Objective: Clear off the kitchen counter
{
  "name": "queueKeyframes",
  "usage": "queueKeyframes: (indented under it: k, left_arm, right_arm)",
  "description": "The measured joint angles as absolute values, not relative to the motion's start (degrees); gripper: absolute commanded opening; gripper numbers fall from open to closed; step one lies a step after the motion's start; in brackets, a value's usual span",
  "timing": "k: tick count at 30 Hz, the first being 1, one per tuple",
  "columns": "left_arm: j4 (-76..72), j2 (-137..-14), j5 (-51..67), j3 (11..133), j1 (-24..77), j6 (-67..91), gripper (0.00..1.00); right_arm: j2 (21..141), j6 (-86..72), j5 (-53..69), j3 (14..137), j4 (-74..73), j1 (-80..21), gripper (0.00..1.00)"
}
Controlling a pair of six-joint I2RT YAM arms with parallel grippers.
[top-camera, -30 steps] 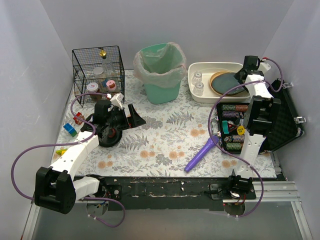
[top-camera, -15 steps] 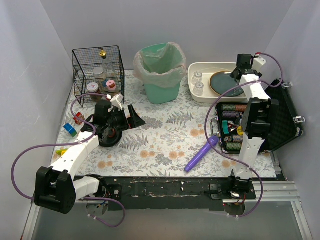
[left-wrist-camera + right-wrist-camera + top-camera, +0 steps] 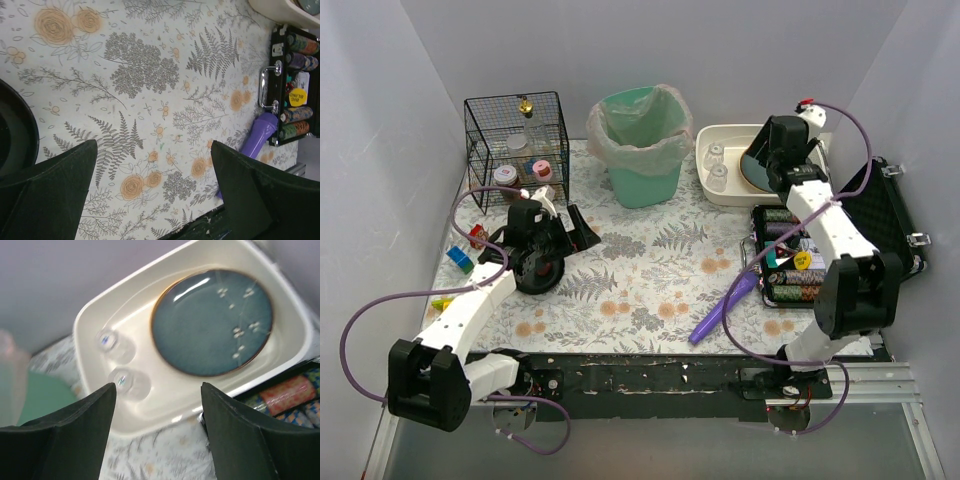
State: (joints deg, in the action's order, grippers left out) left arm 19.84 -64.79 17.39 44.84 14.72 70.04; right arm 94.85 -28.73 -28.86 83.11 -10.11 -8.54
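The kitchen counter (image 3: 640,270) wears a fern-and-flower cloth. My left gripper (image 3: 575,228) hovers open and empty over the cloth (image 3: 150,100), left of centre. My right gripper (image 3: 770,160) hangs open over the white basin (image 3: 720,195) at the back right, nothing between its fingers. In the right wrist view (image 3: 159,410) a dark blue plate (image 3: 212,322) lies flat in the basin (image 3: 85,335) beside two clear glasses (image 3: 107,340). A purple flashlight (image 3: 725,308) lies on the cloth at front right, also seen from the left wrist as the flashlight (image 3: 257,134).
An open black case (image 3: 790,260) of poker chips sits at the right. A green lined bin (image 3: 640,145) and a wire basket (image 3: 517,140) stand at the back. A black bowl (image 3: 535,272) lies under the left arm, small toy blocks (image 3: 460,260) at the far left.
The plate went from tilted to lying flat in the basin. My right gripper swung left across the basin and the arm's elbow rose. The left arm barely shifted.
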Motion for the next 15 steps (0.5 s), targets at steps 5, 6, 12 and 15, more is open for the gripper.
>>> queueKeyframes:
  k: [5,6,12,15]
  left_arm:
    - [22.4,-63.2,12.0,46.0,14.7,71.3,0.98]
    - [22.6,-62.8,11.1,46.0,14.7,71.7,0.98]
    - [23.9,-62.7,9.4,46.3,13.5,74.3,0.98]
    - [24.6,-63.6,8.8,47.3,13.2,75.2,0.98]
  right_arm:
    - [85.0,-28.6,-18.9,72.9,-9.1,-12.0,0.74]
    - [83.4,-28.7,-17.7,71.4,-9.1,-12.9,0.74]
    - [75.7,-31.0,-12.8,60.8,-8.4,-23.0,0.74]
    - [74.8,-34.0,-11.0,56.6,-7.2,-28.9,0.74]
